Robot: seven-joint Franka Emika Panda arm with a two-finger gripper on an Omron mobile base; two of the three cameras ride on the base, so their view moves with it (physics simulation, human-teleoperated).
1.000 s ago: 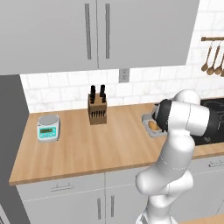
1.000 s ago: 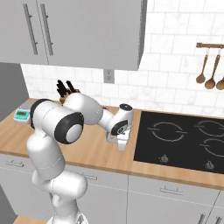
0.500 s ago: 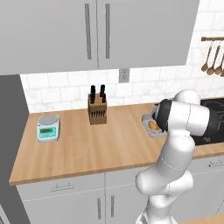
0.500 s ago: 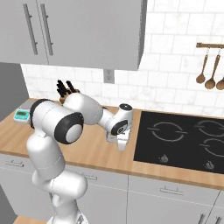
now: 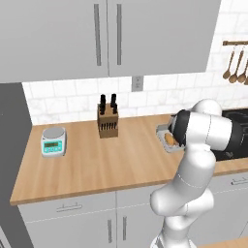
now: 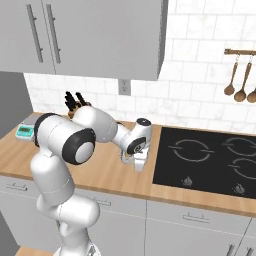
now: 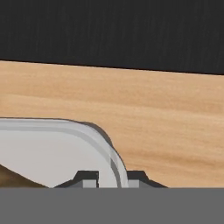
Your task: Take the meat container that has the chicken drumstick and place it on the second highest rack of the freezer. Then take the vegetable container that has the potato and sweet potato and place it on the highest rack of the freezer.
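A pale grey meat container (image 5: 164,137) sits on the wooden counter just left of the black cooktop. A golden-brown piece, the chicken drumstick (image 5: 169,139) as far as I can tell, lies in it. My gripper (image 6: 138,163) points down at the tray's corner nearest the cooktop. In the hand view the gripper (image 7: 113,178) has one dark fingertip (image 7: 87,177) inside the tray and the other outside, pinched close on the curved rim (image 7: 114,162). A brown edge of the meat (image 7: 13,180) shows at the lower left. The potato and sweet potato are out of view.
The black cooktop (image 6: 210,160) lies right beside the tray. A knife block (image 5: 107,121) and a small kitchen scale (image 5: 53,141) stand further left on the counter (image 5: 97,164). A tall grey unit (image 5: 10,135) closes the left side. Wooden spoons (image 6: 240,80) hang on the wall.
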